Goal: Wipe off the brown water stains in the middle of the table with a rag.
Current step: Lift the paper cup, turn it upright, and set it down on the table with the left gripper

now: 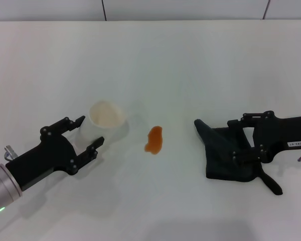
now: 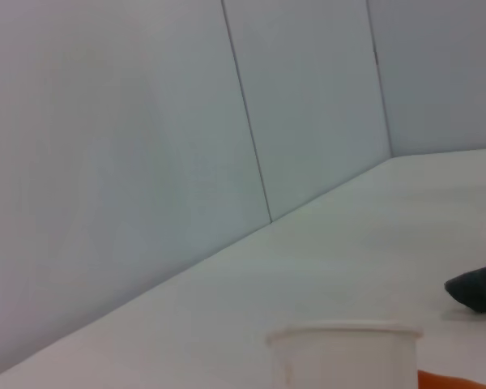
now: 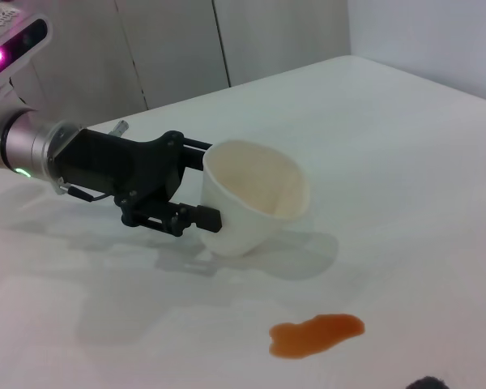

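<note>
The brown water stain is a small glossy orange-brown blot on the white table, near its middle. It also shows in the right wrist view. The dark rag lies flat to the right of the stain, with a thin strip trailing toward the front. My right gripper is open over the rag. My left gripper is partly closed, and its fingers hold a white cup.
The white paper cup is held tilted just left of the stain, pale beige inside. It shows at the bottom of the left wrist view. A grey panelled wall runs along the table's far edge.
</note>
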Tool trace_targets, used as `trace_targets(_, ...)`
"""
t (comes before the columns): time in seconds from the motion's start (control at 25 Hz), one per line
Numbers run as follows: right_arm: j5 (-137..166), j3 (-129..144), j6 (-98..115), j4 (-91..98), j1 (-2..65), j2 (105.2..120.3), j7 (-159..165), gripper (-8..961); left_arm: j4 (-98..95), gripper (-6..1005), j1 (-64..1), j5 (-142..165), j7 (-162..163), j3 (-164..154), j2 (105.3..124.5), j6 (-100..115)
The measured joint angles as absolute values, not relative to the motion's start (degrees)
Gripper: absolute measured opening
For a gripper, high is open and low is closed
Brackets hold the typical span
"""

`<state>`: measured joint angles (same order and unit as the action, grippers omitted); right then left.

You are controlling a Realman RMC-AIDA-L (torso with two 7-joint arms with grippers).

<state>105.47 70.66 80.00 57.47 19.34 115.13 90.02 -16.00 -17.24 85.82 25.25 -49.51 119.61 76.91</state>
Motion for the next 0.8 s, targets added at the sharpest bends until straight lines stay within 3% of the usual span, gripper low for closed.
trace_targets(0.64, 105.5, 70.7, 80.4, 57.8, 19.4, 115.13, 90.7, 828, -16.0, 607, -16.6, 85.9, 25.8, -49.2, 119.61, 77.6)
trace_targets(0.8, 105.5, 70.7, 80.4, 57.9, 19.4, 115.13, 90.7, 828, -16.0, 657, -16.6, 85.9, 26.4, -49.3, 119.49, 77.2)
